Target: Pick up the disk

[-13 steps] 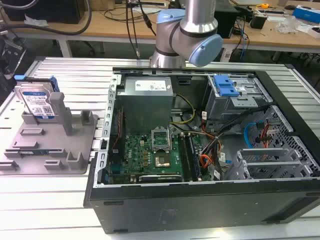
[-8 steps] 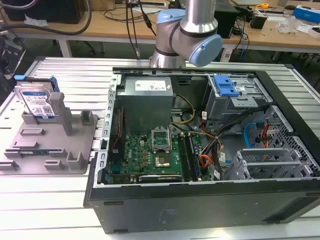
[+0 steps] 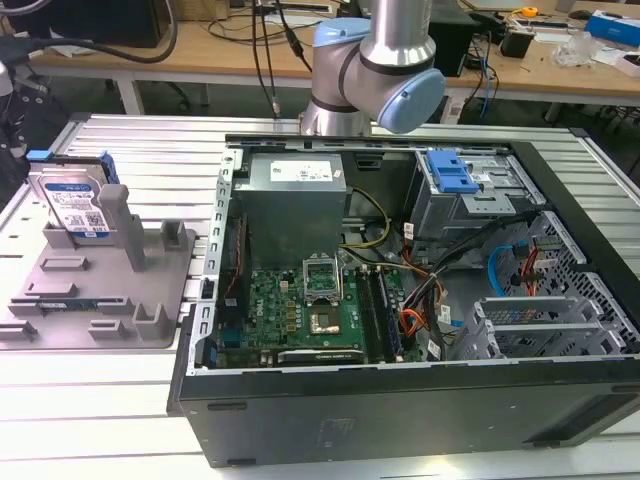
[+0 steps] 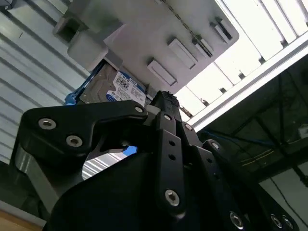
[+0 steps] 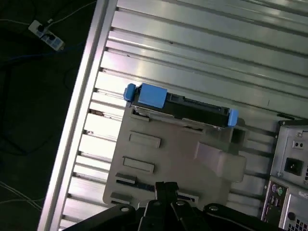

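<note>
1. The claw (image 5: 166, 185) is closed: in the first wrist view its 2 black fingertips meet with nothing between them. It grips nothing.
2. The disk (image 5: 192, 108) lies out ahead of the claw's tips, clear of them and untouched. It stands upright on its edge in a slot of the grey holder tray (image 5: 178, 149).
3. The tray's flat part, with its low raised blocks, lies between the claw and the disk; the disk sits at the tray's edge farthest from the claw.
4. In the second wrist view the claw (image 4: 163, 96) points toward the disk (image 4: 118, 89), whose white-and-blue label faces the claw and whose blue bracket shows along 1 side.
5. In the exterior view the disk (image 3: 72, 205) stands against a grey post of the tray (image 3: 100, 320), toward the exterior view's left.
6. The open computer case (image 3: 400, 400) sits just beside the tray, off to 1 side of the claw.
7. Tray and case both rest on a table of aluminium slats (image 3: 130, 140).
</note>
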